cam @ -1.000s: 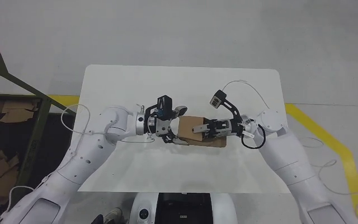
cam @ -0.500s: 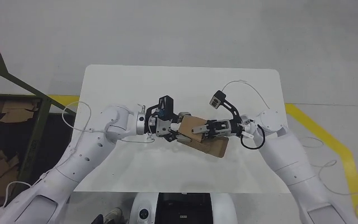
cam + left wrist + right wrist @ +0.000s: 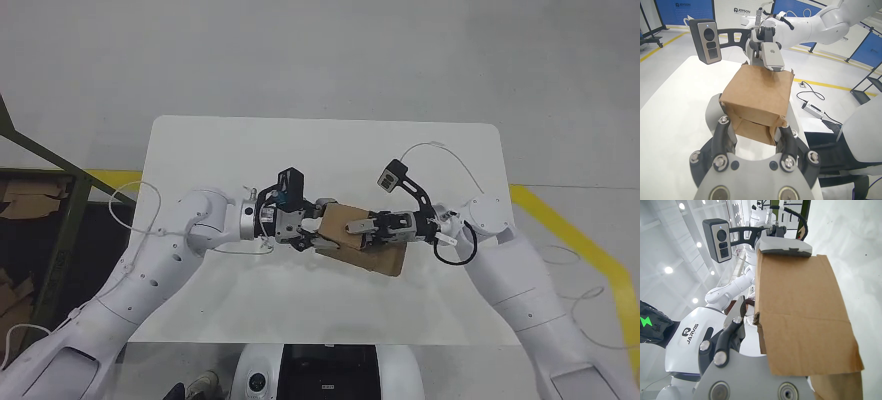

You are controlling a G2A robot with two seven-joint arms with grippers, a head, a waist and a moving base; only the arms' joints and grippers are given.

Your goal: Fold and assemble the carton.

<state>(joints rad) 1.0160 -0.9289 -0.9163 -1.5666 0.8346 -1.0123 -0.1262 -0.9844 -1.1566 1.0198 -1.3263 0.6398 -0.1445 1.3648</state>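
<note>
A brown carton [image 3: 372,252] hangs above the middle of the white table [image 3: 200,160], opened into a tilted tube. My left gripper [image 3: 316,228] is shut on one open end; in its own view the two fingers [image 3: 723,121] straddle that end of the carton [image 3: 761,94]. My right gripper [image 3: 352,227] is opening at the opposite end, with one pad [image 3: 774,67] lying on the top panel's far edge. In the right wrist view one finger [image 3: 737,315] sits beside the carton [image 3: 800,313] and the other is hidden behind it.
The table has bare room on every side of the carton. A bin of flat cardboard [image 3: 35,210] stands on the floor off the table's left edge. The right wrist camera [image 3: 388,178] sticks up on its stalk beside the carton.
The carton lay flatter between the grippers a second ago. It has since turned and opened into a tube, its lower corner swinging toward the front. The left gripper has closed on it, and the right has begun to open.
</note>
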